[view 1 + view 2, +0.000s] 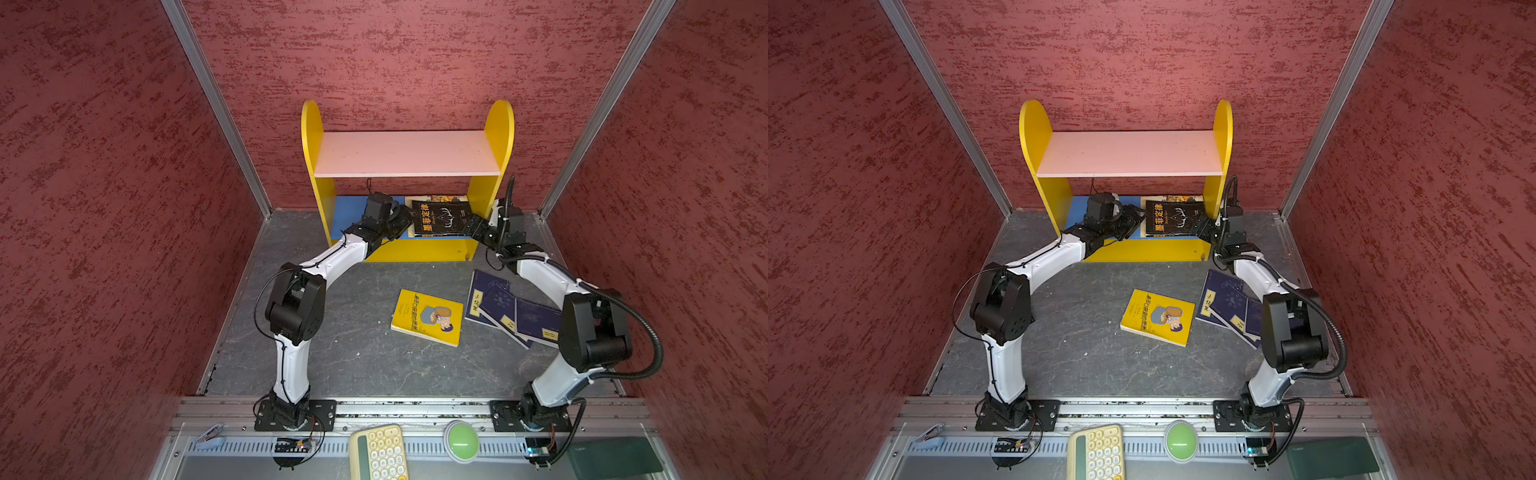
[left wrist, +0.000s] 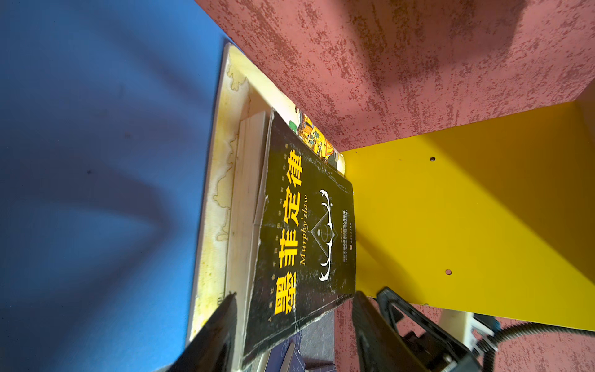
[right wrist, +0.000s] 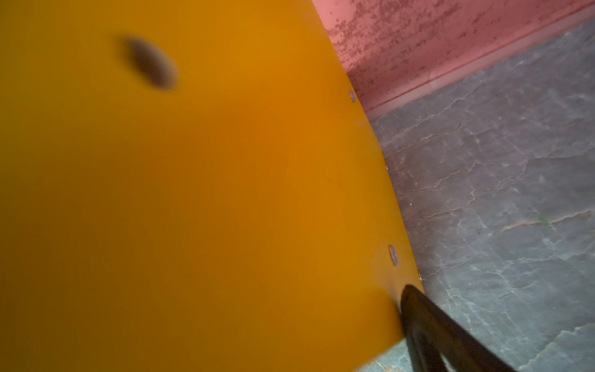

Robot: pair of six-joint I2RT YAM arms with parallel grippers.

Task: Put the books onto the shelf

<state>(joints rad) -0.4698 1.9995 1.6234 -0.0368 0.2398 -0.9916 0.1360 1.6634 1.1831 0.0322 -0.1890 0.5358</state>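
Observation:
The shelf (image 1: 407,153) stands at the back wall. On its blue lower board (image 2: 96,161) lies a large cream book (image 2: 222,180) with a black book (image 1: 440,218) (image 2: 306,225) on top. My left gripper (image 1: 409,226) (image 2: 294,294) is open, its jaws astride the black book's near left corner; one finger is clear of it. My right gripper (image 1: 473,226) is open at the shelf's right side panel (image 3: 193,193), one finger (image 3: 418,322) outside it. A yellow book (image 1: 427,317) and overlapping navy books (image 1: 511,307) lie on the table.
Red walls close in on three sides. My right forearm hangs over part of the navy books. On the front rail sit a pale yellow keypad (image 1: 380,453), a green button (image 1: 460,440) and a dark green slab (image 1: 615,457).

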